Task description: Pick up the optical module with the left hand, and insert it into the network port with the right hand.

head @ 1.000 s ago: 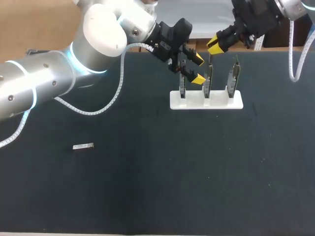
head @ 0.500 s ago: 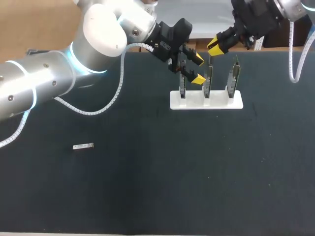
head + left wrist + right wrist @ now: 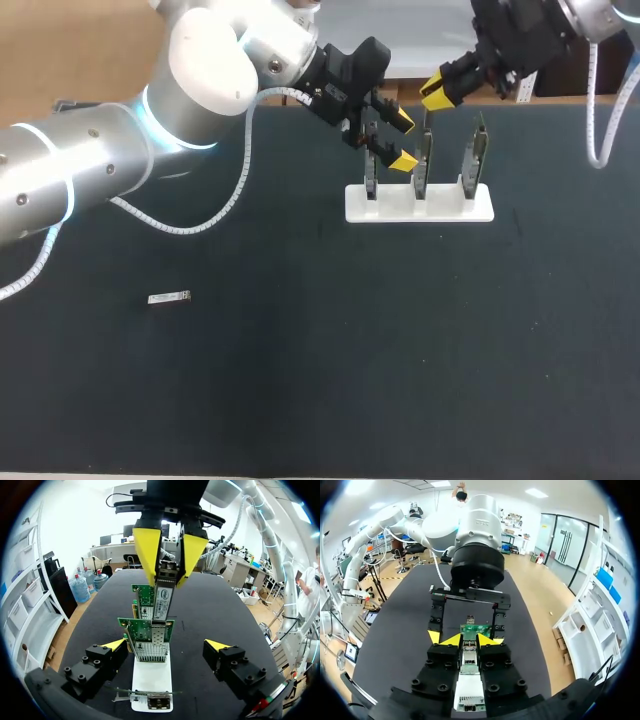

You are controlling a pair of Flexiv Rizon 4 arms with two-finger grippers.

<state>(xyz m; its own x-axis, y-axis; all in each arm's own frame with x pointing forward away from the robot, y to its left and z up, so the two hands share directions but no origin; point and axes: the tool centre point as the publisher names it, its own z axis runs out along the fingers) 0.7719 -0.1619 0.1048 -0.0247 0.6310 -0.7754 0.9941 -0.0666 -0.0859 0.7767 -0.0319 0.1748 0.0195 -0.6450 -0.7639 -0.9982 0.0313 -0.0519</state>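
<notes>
Module (image 3: pixel 162 601) — clamped in right gripper (image 3: pixel 166 576) | left gripper (image 3: pixel 166 645) wide — flanking network card (image 3: pixel 144 629)

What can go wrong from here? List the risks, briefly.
1. The right hand holds the optical module close to a network card. If the module is off line with the port, it may jam, or tilt the card in the white stand.
2. The open left hand sits close by the same card, so the two hands may collide during the insertion.
</notes>
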